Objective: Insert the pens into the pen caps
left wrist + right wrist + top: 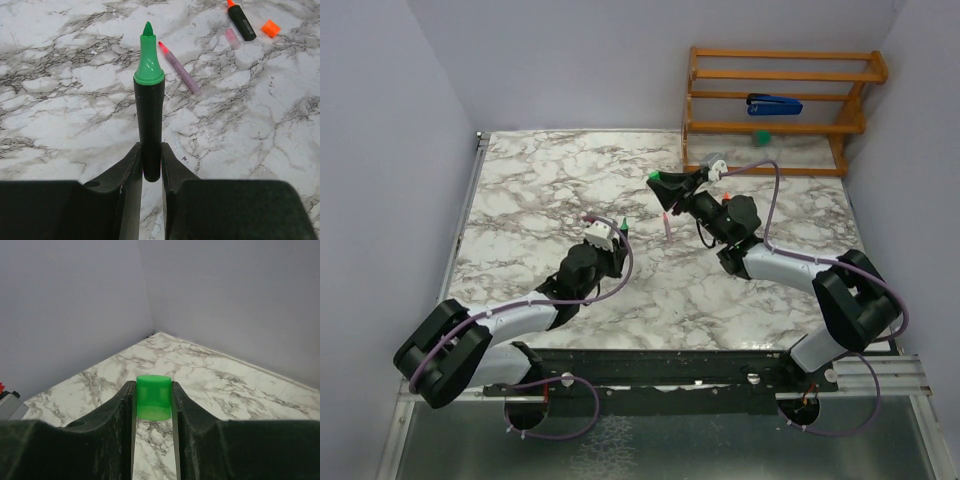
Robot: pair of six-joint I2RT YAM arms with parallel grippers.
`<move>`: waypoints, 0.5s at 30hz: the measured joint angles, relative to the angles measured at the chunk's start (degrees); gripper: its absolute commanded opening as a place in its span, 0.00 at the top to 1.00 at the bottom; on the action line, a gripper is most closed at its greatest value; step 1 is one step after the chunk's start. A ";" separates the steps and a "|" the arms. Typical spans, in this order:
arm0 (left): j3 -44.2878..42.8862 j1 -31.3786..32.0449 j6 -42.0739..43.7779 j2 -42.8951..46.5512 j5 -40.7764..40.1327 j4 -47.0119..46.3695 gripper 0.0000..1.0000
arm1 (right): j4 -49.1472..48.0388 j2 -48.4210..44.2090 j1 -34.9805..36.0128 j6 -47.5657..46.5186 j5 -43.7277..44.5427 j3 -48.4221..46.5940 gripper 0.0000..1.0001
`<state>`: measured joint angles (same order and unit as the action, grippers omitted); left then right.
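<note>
Over the middle of the marble tabletop (520,200), the left gripper (151,159) clamps a black-bodied, green-tipped marker pen (149,120) tip-outward, while nearer the far edge the right gripper (153,390) pinches a small green plastic cap (153,399), apparently for mating.

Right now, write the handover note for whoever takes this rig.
The left pincer is shut on the green-tipped pen, tip bare.
The right pincer is shut on the green cap, held above the table.
Loose on the table: pink pen, orange-tipped pen, and orange cap beside it.
Done: no pen capped yet.
Left: join the green-tipped pen and green cap, then the rest.
</note>
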<state>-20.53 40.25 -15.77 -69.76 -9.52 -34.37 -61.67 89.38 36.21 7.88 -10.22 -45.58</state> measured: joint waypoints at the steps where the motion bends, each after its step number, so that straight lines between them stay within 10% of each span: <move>1: -0.02 0.28 0.24 -0.46 -0.20 -0.37 1.00 | -0.07 0.02 0.20 0.92 0.33 0.00 1.00; 15: -4.39 1.07 2.23 -3.63 -1.44 -4.31 1.00 | -0.46 2.08 3.56 6.49 1.18 -0.07 0.99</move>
<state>-24.93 41.32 -13.54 -73.38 -10.96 -38.68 -62.13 91.46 39.77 14.37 -9.04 -45.65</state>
